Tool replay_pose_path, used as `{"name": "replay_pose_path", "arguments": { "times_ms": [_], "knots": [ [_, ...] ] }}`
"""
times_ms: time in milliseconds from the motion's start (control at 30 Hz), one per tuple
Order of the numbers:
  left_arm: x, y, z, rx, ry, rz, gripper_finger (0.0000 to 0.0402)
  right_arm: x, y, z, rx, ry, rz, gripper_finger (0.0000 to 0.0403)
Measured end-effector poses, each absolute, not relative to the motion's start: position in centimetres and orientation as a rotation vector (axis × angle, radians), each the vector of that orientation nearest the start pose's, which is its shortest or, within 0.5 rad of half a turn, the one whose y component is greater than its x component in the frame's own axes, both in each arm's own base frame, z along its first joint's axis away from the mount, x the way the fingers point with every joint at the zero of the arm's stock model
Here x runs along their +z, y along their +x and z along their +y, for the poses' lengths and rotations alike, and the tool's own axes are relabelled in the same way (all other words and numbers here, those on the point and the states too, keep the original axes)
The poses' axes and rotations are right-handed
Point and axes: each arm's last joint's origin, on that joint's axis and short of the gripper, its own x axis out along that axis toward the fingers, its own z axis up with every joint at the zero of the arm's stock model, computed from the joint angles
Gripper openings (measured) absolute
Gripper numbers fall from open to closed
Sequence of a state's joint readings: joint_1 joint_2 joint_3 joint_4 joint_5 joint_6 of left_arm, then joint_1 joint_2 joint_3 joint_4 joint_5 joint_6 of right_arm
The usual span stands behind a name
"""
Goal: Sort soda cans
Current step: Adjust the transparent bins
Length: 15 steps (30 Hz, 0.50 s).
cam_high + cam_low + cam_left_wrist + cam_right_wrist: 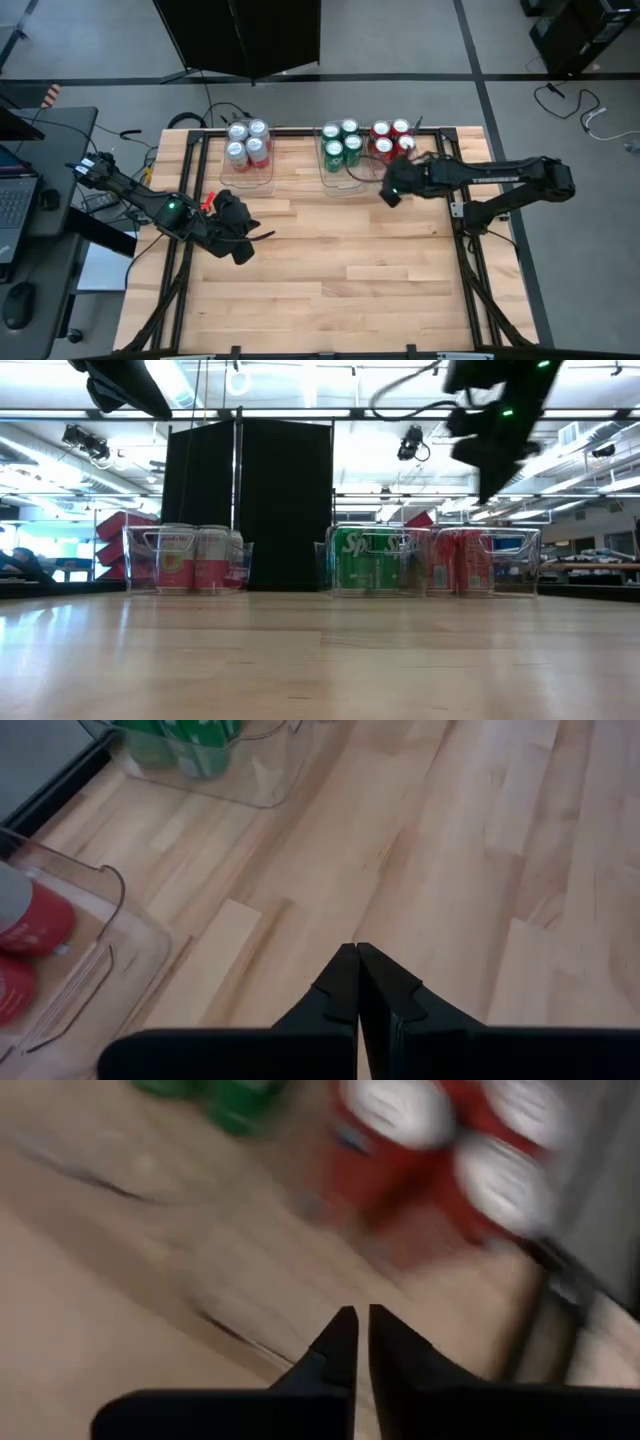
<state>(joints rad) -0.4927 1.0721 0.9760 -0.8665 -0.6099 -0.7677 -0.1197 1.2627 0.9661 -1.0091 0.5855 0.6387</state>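
From above, the left gripper [243, 247] hangs high over the left side of the wooden tabletop [330, 270], its arm reaching in from the left edge. The right gripper [388, 194] hangs just in front of the bins, its arm stretched in from the right. The soda cans [247, 142] stand in three clear bins [345, 185] along the far edge: silver-white ones on the left, green [341, 144] in the middle, red [391, 138] on the right.

At table height, bare planks run back to the bins; behind them stand a black panel [250, 500] and a lit room with ceiling lamps. Both arms show only as dark shapes overhead.

The left wrist view shows that gripper's fingers [340, 985] pressed together with nothing between them, above bare wood near a bin corner.

The right wrist view shows its fingers [340, 1342] nearly together, holding nothing, with red cans [430, 1140] ahead.
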Motion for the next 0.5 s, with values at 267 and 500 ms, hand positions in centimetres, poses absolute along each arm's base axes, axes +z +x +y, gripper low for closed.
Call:
{"name": "replay_pose_path", "arguments": {
  "times_ms": [267, 500],
  "knots": [
    [29.6, 18.0, -7.8, 0.402, -0.219, 0.715, 0.0003, 25.7, 15.8, -4.6, -1.354, 0.381, 1.113, 0.0003],
    [29.6, 17.9, -7.7, 0.405, -0.207, 0.727, 0.0003, 23.1, 14.2, -6.6, -1.334, 0.460, 1.131, 0.0001]
  ]
}}
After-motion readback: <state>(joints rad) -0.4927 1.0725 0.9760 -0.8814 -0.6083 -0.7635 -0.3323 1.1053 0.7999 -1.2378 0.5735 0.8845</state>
